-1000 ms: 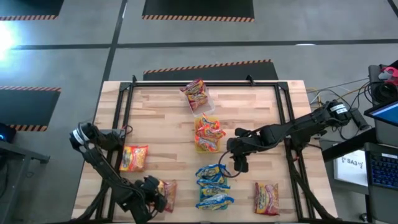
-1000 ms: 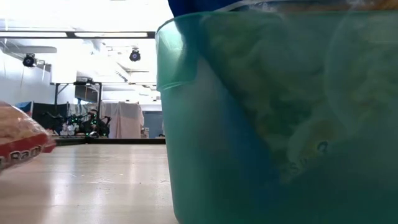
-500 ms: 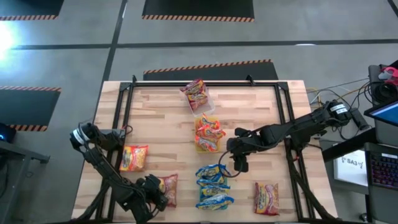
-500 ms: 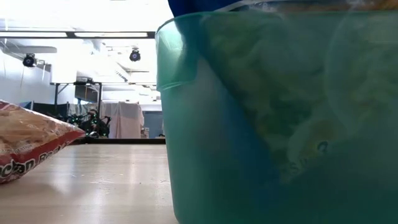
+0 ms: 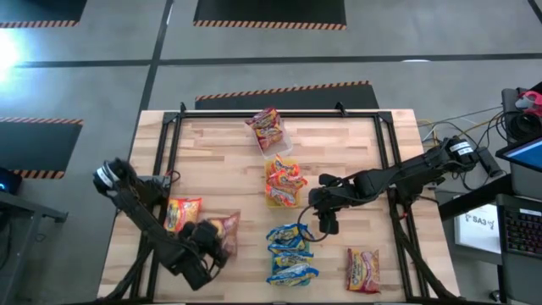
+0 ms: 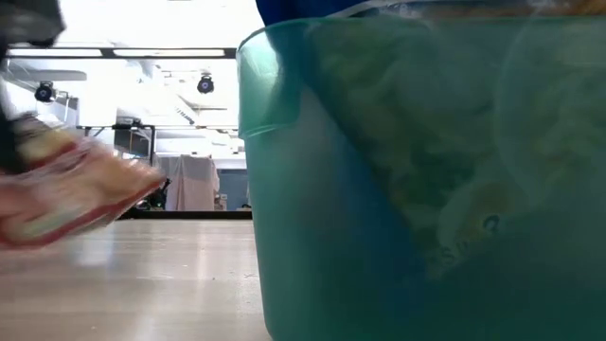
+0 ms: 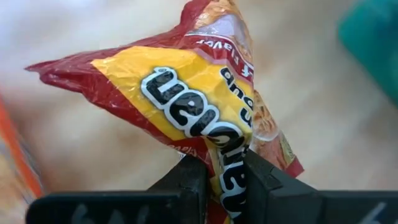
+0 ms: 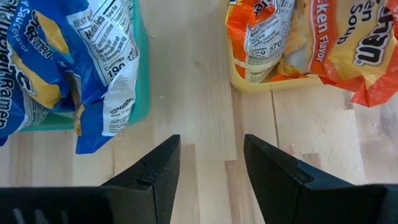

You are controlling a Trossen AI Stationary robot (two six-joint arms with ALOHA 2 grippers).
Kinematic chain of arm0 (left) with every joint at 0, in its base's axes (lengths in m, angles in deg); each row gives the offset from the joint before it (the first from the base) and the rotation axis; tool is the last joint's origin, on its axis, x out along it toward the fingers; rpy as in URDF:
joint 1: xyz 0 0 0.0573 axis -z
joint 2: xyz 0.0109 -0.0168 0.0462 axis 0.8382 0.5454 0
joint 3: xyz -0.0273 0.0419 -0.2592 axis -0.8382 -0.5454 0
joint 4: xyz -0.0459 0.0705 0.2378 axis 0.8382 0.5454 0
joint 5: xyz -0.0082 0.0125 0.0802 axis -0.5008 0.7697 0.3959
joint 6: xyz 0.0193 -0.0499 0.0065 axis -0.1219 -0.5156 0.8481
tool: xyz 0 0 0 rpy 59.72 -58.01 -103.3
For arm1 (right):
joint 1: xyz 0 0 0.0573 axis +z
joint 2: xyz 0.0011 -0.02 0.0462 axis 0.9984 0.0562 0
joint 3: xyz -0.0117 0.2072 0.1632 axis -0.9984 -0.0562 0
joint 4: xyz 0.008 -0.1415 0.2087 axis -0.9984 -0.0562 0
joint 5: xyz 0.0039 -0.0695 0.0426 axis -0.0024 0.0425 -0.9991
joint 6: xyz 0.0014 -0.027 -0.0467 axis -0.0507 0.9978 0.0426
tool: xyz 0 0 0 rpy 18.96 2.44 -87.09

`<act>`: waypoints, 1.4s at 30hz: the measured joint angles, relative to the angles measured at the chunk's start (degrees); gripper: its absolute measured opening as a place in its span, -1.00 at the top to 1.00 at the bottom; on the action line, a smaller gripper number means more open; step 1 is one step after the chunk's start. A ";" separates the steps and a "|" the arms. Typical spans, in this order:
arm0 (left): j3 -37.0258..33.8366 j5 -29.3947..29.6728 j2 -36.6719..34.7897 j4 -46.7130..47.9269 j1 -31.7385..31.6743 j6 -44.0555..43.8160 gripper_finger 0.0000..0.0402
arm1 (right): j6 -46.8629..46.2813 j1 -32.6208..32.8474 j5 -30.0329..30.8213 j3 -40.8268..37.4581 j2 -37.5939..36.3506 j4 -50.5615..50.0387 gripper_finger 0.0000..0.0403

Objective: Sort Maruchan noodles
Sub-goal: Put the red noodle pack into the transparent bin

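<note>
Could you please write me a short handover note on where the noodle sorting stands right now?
Left gripper: jaws shut on a red packet, lifted off the table near the front left.
Right gripper: jaws open, empty, hovering over bare wood between the green tray and the yellow tray.
Done: blue packets in the green tray, orange packets in the yellow tray, one red packet in the clear tray at the back.
Left: place the held packet; loose packets remain at the left and front right.
</note>
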 joint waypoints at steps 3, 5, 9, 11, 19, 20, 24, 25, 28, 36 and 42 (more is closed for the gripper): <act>0.00 4.87 -1.08 5.36 -2.34 1.80 0.80 | 1.25 -0.14 0.01 0.00 0.00 0.00 0.17; 0.00 8.17 -1.63 8.18 -4.19 3.61 0.80 | 1.74 -0.27 0.02 0.00 0.00 -0.02 0.17; 0.00 14.31 -2.22 11.15 -9.30 11.18 0.80 | 2.54 -0.50 1.68 0.00 0.00 -0.20 0.17; 0.00 17.61 -2.37 11.20 -12.69 15.90 0.80 | 2.95 -0.50 4.96 0.00 -0.15 -0.45 0.17; 0.00 30.99 -4.84 10.25 -28.86 36.52 0.80 | 3.07 -1.16 7.68 0.00 -4.21 -6.76 0.17; 0.00 31.78 -5.63 9.09 -31.11 39.68 0.80 | 3.54 -1.16 7.91 0.00 -4.91 -7.10 0.17; 0.00 31.54 -8.31 -3.06 -40.29 60.09 0.80 | 5.52 -1.16 10.40 -0.88 -7.30 -7.18 0.17; 0.00 29.62 -8.74 -8.04 -42.57 67.29 0.80 | 6.10 -1.16 11.43 -1.20 -7.82 -7.24 0.17; 0.00 18.54 -9.25 -24.91 -49.54 89.03 0.80 | 7.78 -1.16 16.43 -2.15 -8.86 -7.15 0.17; 0.11 0.62 -8.15 -44.40 -62.92 108.62 0.80 | 8.15 -1.14 25.55 -3.15 -9.05 -8.81 0.17; 0.09 -5.43 -4.48 -45.17 -66.34 109.57 0.80 | 8.07 -1.14 25.46 -3.06 -9.05 -8.59 0.17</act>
